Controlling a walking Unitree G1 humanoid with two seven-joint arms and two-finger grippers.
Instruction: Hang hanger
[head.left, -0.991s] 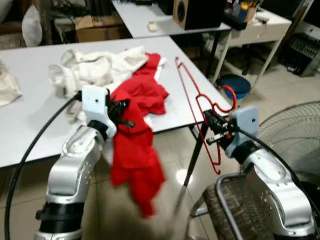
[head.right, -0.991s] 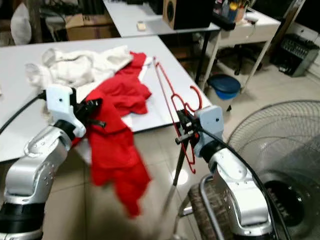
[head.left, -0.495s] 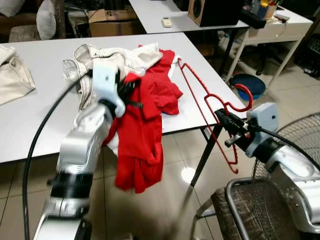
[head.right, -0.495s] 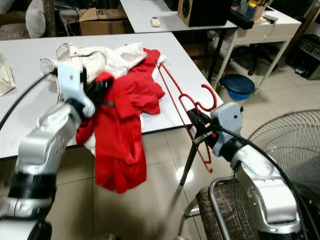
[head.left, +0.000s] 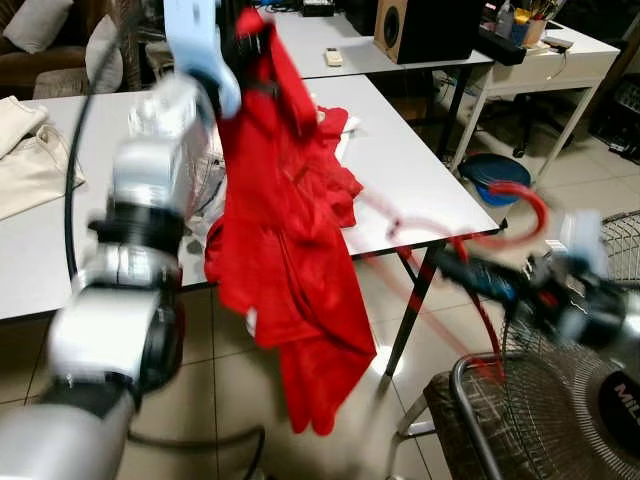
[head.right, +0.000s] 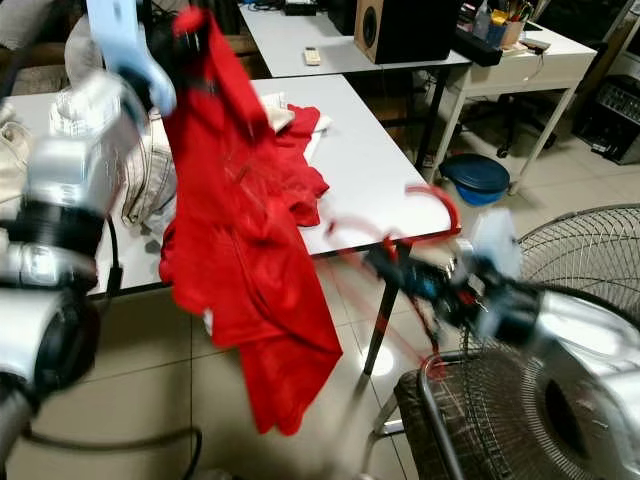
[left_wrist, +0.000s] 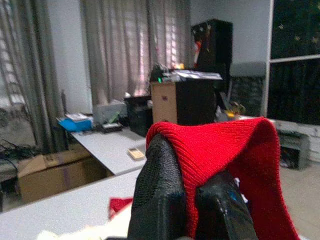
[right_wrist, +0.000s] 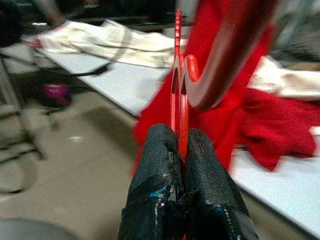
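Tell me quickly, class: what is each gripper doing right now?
Left gripper: closed on the red garment, held up high.
Right gripper: closed on the red hanger, out beside the white table.

One red garment (head.left: 290, 250), one red hanger (head.left: 470, 240), two white tables (head.left: 410, 170), one fan (head.right: 590, 300).

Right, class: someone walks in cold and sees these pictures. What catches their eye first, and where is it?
First, the red garment, held high by the left gripper and hanging down in front of the white table. Next, the red hanger, pinched in the right gripper beside the table's corner, above a padded chair.
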